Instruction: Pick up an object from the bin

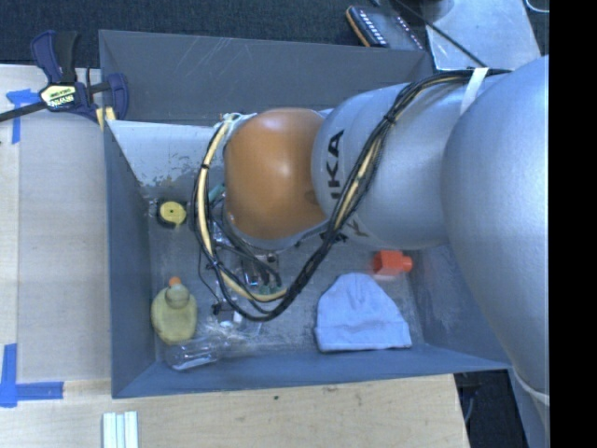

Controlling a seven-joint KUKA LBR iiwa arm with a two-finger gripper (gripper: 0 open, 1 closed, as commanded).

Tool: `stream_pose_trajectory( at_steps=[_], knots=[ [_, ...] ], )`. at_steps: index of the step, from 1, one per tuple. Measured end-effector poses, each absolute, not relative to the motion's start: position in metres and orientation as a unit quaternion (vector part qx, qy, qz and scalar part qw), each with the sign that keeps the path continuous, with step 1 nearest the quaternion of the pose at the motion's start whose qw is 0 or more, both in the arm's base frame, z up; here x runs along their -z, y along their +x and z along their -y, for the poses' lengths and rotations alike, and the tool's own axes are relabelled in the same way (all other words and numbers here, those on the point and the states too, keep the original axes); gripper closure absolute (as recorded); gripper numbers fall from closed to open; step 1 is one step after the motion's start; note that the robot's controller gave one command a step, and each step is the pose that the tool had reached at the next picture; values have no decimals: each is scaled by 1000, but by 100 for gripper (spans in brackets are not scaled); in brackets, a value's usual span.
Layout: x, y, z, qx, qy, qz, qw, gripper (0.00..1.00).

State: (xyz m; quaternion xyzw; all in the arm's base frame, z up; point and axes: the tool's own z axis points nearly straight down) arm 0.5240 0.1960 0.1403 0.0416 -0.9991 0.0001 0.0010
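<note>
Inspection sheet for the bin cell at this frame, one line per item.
Surface: grey metal bin; floor scuffed, with light specks toward the far-left corner.
Job's things: yellowish bottle at front left, nearest the gripper; clear plastic piece just in front of it.
Clutter: small yellow round piece at left; light blue cloth cap at front right; orange block behind the cap.
Grippers: gripper low in mid-bin under the orange wrist cover; open or shut cannot be told.
Cables: black and yellow cables run along the arm and loop under the cover, close to the floor.
Surroundings: dark flat device beyond the far rim.
</note>
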Motion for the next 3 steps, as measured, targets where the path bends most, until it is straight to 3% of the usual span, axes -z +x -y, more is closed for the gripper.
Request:
stream_pose_trajectory(
  at_steps=[1, 2, 3],
  knots=[
    [-185, 527, -162, 1, 110, 994, -3, 0],
    [-169, 524, -152, 2, 52, 999, -4, 0],
    [-136, 522, -118, 1, 63, 998, -3, 0]
  ],
)
